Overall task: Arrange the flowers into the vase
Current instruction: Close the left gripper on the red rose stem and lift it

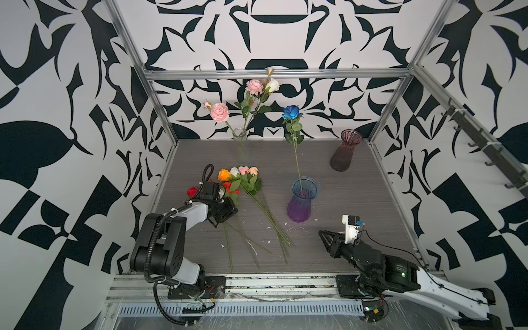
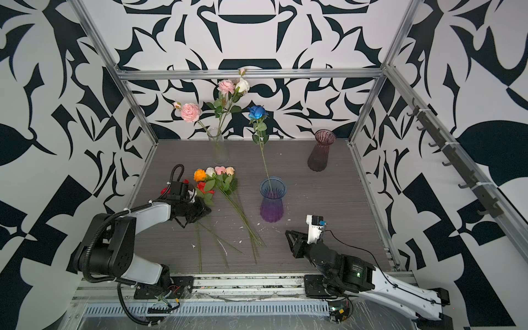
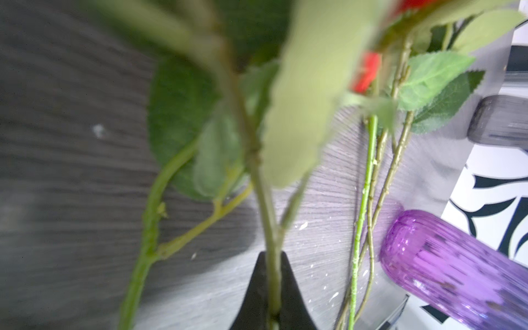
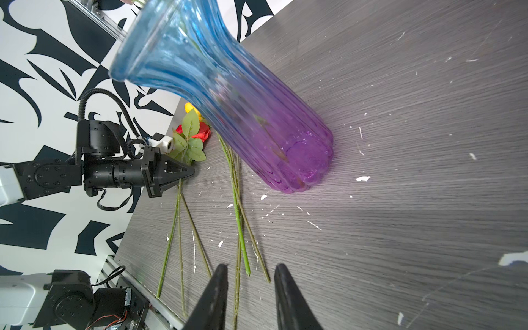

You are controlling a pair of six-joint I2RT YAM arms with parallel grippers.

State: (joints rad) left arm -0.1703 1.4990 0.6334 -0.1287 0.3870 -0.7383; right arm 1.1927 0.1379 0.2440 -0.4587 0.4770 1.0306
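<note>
The counter (image 1: 357, 200) is grey wood-grain flecked with white; the walls (image 1: 71, 85) are white with bold black shapes. The near vase (image 1: 300, 208) fades from blue to purple, and the far right vase (image 1: 343, 157) is smoky mauve. The blue rose (image 1: 291, 112) and pink blooms (image 1: 220, 112) stand upright. The loose flowers (image 1: 243, 177) are orange, white, pink, peach and red, with green stems.

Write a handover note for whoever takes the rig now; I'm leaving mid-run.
Left gripper: shut on one green stem of the loose bunch on the table.
Right gripper: open, empty, near the blue-purple vase.
Done: blue rose stands in the blue-purple vase; pink and white blooms stand in the clear vase.
Left: the loose bunch (orange, red, white, pink heads) lies on the table; the dusky pink vase looks empty.
</note>
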